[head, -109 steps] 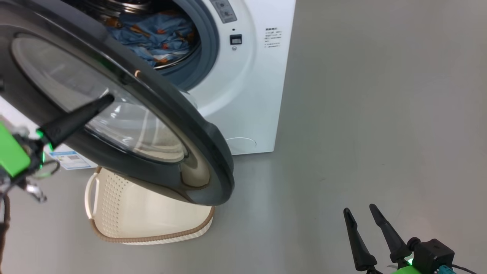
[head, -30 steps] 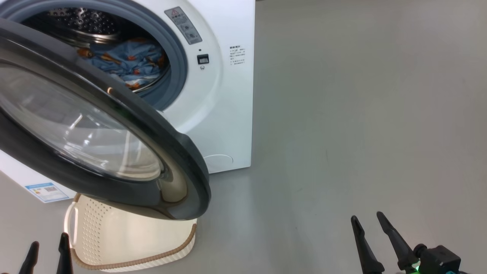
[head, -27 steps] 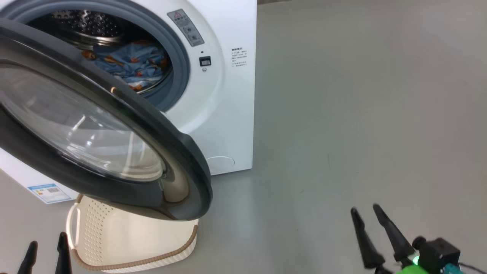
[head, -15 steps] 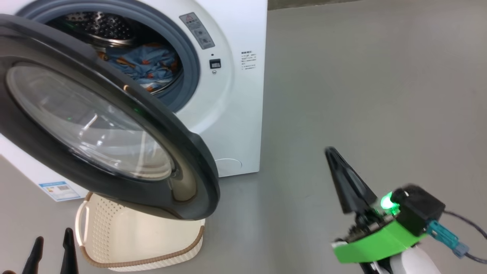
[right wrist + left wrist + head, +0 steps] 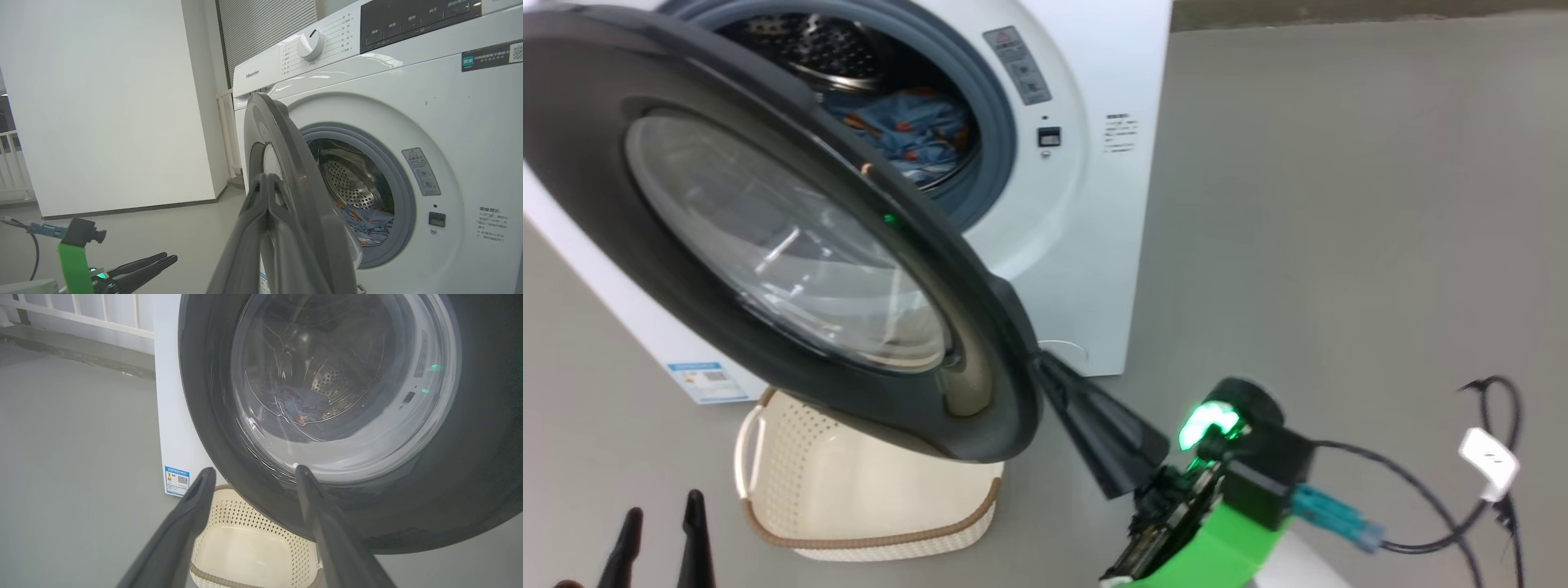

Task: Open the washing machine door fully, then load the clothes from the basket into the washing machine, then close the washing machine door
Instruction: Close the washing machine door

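The washing machine door (image 5: 792,245) stands partly swung out from the washing machine (image 5: 1086,245), its black ring and glass bowl hanging over the basket (image 5: 792,457) on the floor below. The basket looks empty, while the clothes (image 5: 915,131) lie bunched low in the steel drum, so loading seems finished and closing the door appears to be the step in hand. That would explain the right gripper (image 5: 1045,366): its two dark fingers are pressed together with nothing between them, forming one stiff point set at the free outer edge of the door, farthest from the hinge, where a push turns it most easily. Whether the tip actually touches the rim or sits just beside it cannot be told. In the right wrist view the joined fingers line up with the door's thin edge. The left gripper (image 5: 663,504) hangs low, beside the basket, fingers spread and holding nothing, probably kept clear of the door's swing
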